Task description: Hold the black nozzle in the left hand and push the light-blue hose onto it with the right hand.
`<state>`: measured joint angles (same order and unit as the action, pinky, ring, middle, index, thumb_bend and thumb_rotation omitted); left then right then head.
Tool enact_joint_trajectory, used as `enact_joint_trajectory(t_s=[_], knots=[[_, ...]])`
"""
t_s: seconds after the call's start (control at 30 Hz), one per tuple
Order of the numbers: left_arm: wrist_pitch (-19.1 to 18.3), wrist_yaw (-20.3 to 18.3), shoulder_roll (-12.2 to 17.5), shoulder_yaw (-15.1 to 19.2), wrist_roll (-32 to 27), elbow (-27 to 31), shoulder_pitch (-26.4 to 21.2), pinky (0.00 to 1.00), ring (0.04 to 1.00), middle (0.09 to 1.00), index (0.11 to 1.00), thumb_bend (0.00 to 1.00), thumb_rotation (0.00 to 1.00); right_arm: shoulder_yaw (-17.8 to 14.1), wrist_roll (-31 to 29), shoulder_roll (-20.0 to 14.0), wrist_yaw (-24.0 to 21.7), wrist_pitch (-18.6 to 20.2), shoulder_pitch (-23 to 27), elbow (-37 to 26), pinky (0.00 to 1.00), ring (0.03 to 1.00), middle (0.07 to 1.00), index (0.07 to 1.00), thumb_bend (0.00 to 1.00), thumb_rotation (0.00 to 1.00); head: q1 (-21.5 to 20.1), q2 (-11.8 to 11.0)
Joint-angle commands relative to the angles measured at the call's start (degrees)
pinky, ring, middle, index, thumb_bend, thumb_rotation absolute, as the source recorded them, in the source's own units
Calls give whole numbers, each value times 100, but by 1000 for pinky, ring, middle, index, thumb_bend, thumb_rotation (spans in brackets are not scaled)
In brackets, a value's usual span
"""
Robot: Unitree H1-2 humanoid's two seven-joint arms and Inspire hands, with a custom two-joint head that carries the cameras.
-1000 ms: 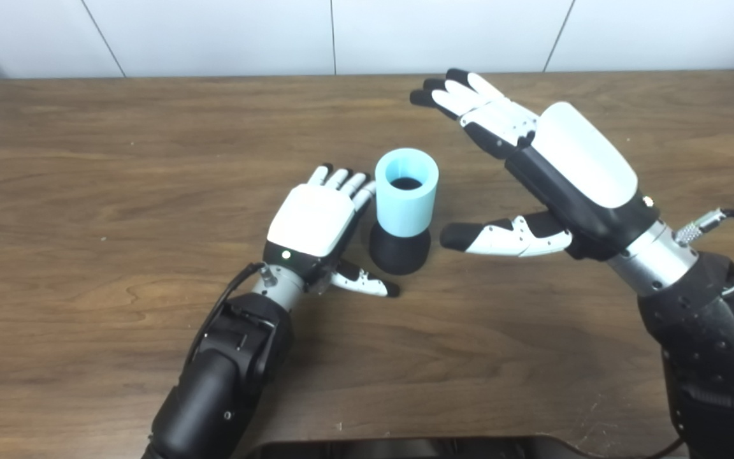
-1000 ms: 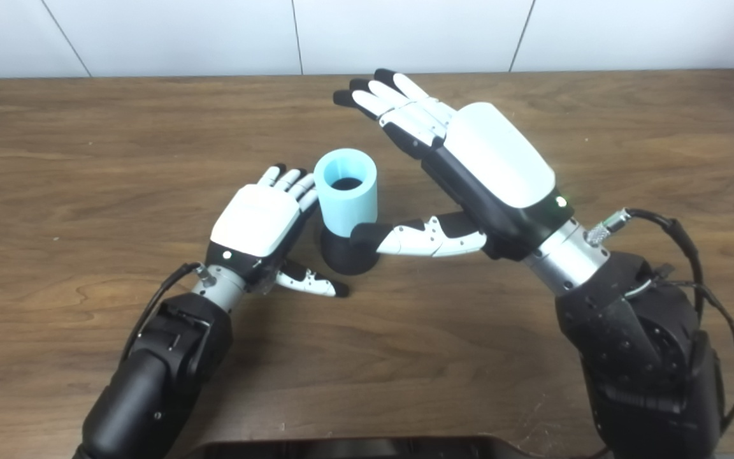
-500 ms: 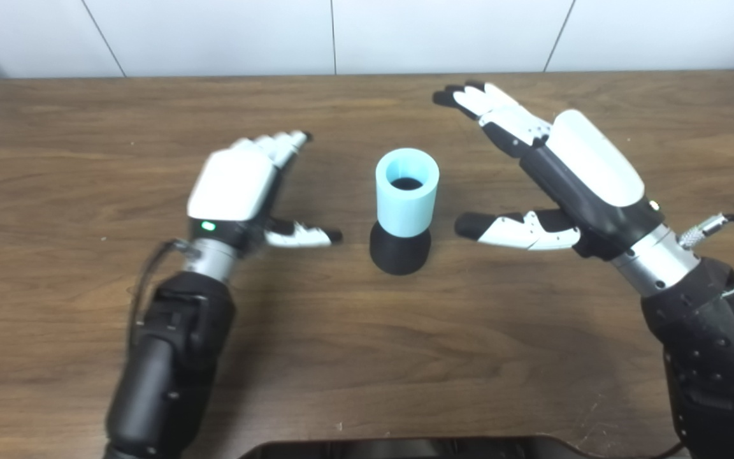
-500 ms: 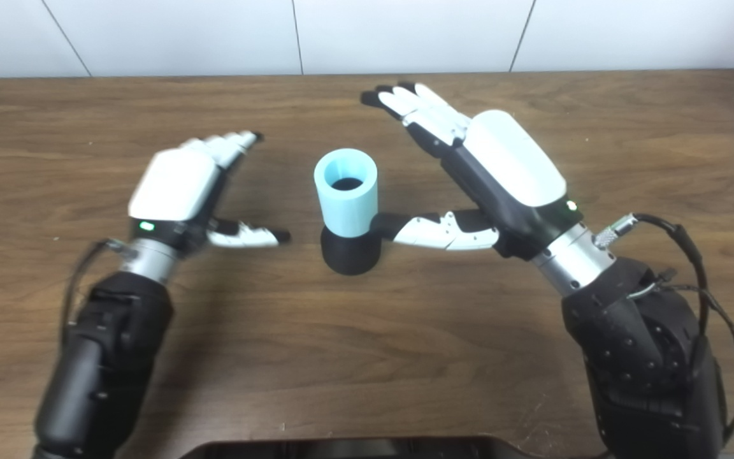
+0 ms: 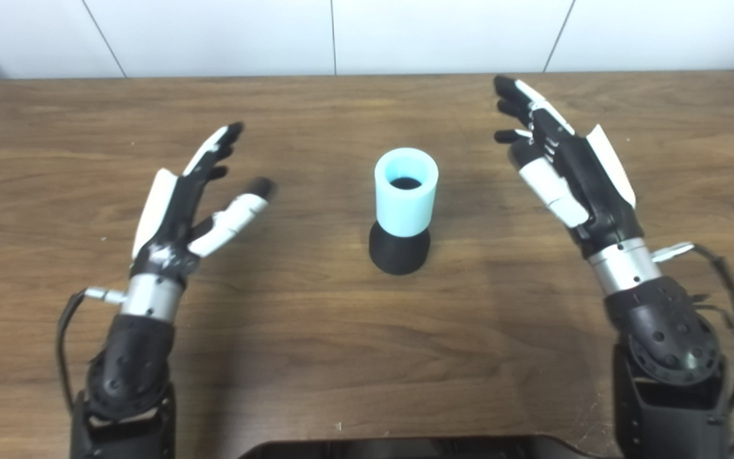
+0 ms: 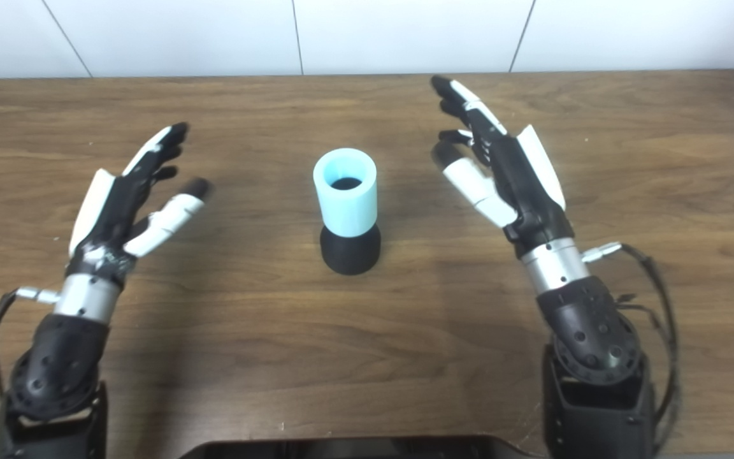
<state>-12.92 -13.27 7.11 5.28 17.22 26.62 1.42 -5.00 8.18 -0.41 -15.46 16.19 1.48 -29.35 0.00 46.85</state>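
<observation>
**Hands spread wide on either side of the joined hose and nozzle**

Left hand (image 5: 179, 204) hovers over the brown wood-grain desk (image 5: 316, 357), turned on edge with its palm facing inward, fingers stretched apart and thumb angled toward the centre; it holds nothing. The right hand (image 5: 568, 172) mirrors it on the other side, also on edge, fingers fanned out and pointing toward the far edge of the desk, thumb set apart from them, likewise holding nothing.

Between the two, well apart from both, stands the short light-blue cylindrical hose piece (image 5: 406, 191). It sits upright, its open top showing a dark interior, and its lower end rests on the black flared conical nozzle (image 5: 399, 252), which stands with its wide base flat on the desk. The two parts are in line, one atop the other.

Both forearms enter from the bottom edge, dark-cased with silver wrist collars and thin cables looping beside each wrist. A white panelled wall (image 5: 367, 32) runs behind the far edge of the desk.
</observation>
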Motion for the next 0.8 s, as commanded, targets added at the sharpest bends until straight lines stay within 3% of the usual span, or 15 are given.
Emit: enact_joint_trajectory(t_s=[0.0,0.1,0.17,0.4,0.67,0.77], knots=[[103,224,-52,142,-398,-3,26,943,963,967,960,632,874,-34,-253,19,206,-55,43,76,842,943,945,924,501,931,-13,-31],[155,369,-155,279,-808,-78,227,985,970,965,972,635,934,45,-67,84,478,-78,-45,307,833,926,938,928,476,990,-54,-77],[180,418,-216,344,-1133,-130,386,992,982,981,989,576,966,105,-6,114,639,-150,-131,507,844,931,939,932,485,998,-88,-130],[641,592,-248,322,-1416,-474,794,993,1000,1000,1000,532,1000,302,10,76,1031,-701,-485,1027,890,954,961,957,493,1000,-87,-335],[1083,739,-299,323,-1774,-812,925,1000,1000,1000,1000,554,1000,553,697,-345,1285,-1236,-722,1217,927,962,963,962,483,1000,-68,-641],[1298,764,-271,308,-1778,-950,969,1000,1000,1000,1000,537,1000,528,619,-491,1328,-1555,-791,1328,922,967,970,967,481,1000,-66,-750]])
